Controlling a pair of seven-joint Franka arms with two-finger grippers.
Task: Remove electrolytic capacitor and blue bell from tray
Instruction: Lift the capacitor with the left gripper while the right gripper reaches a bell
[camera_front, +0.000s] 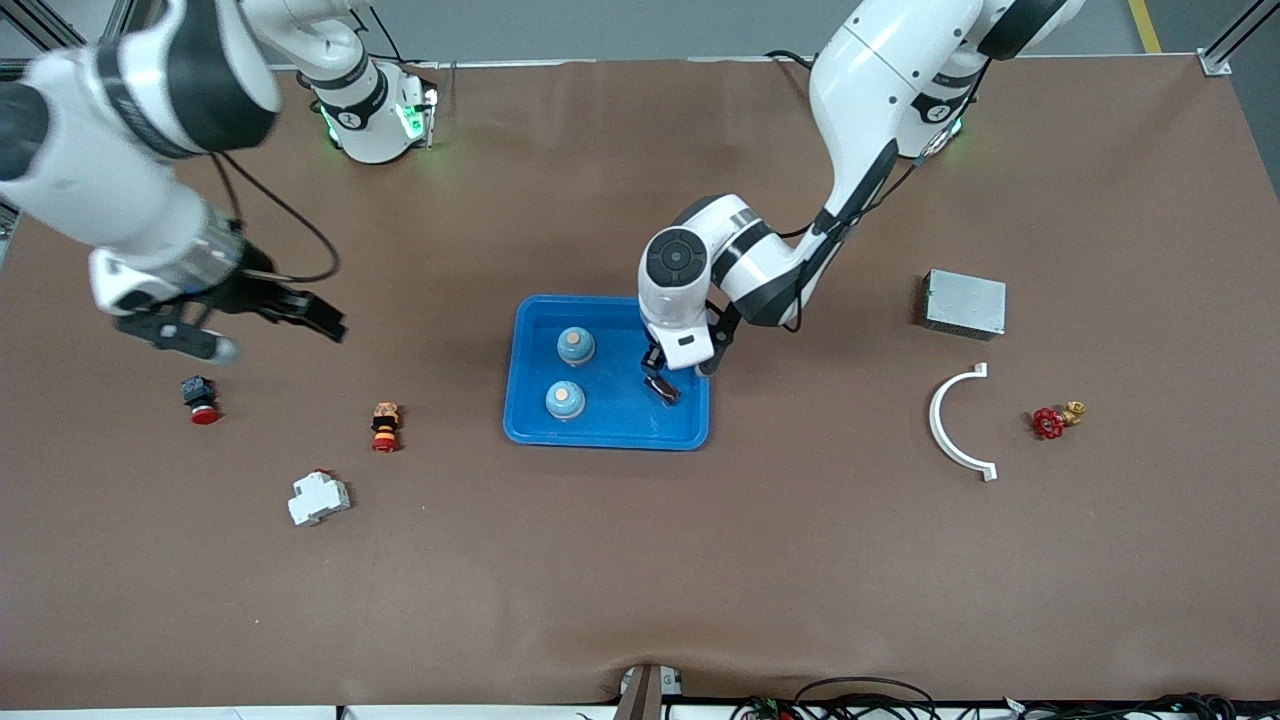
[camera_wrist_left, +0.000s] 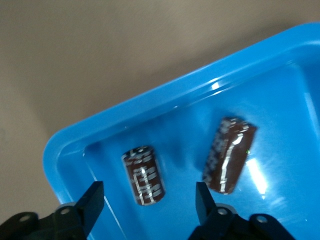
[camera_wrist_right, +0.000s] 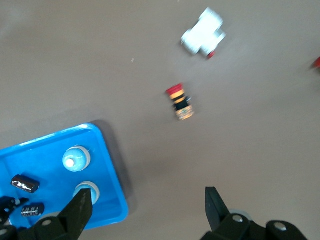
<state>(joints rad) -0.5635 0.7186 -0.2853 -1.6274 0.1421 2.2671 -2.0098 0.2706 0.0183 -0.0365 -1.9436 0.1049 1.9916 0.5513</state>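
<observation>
A blue tray (camera_front: 605, 437) lies mid-table. Two light blue bells (camera_front: 575, 345) (camera_front: 565, 400) stand in it. My left gripper (camera_front: 661, 386) is low over the tray's end toward the left arm, open and empty. In the left wrist view its open jaws (camera_wrist_left: 149, 192) straddle one dark brown capacitor (camera_wrist_left: 144, 175). A second capacitor (camera_wrist_left: 230, 155) lies beside it on the tray floor (camera_wrist_left: 280, 100). My right gripper (camera_front: 275, 335) is open and empty, up over bare table toward the right arm's end. The right wrist view (camera_wrist_right: 147, 200) shows the tray (camera_wrist_right: 112, 170), both bells (camera_wrist_right: 76, 159) and the capacitors (camera_wrist_right: 25, 184).
Toward the right arm's end lie a red push button (camera_front: 201, 398), an orange-and-red button (camera_front: 385, 426) and a white breaker (camera_front: 318, 498). Toward the left arm's end lie a grey box (camera_front: 964, 303), a white arc piece (camera_front: 955, 420) and a red valve (camera_front: 1055, 418).
</observation>
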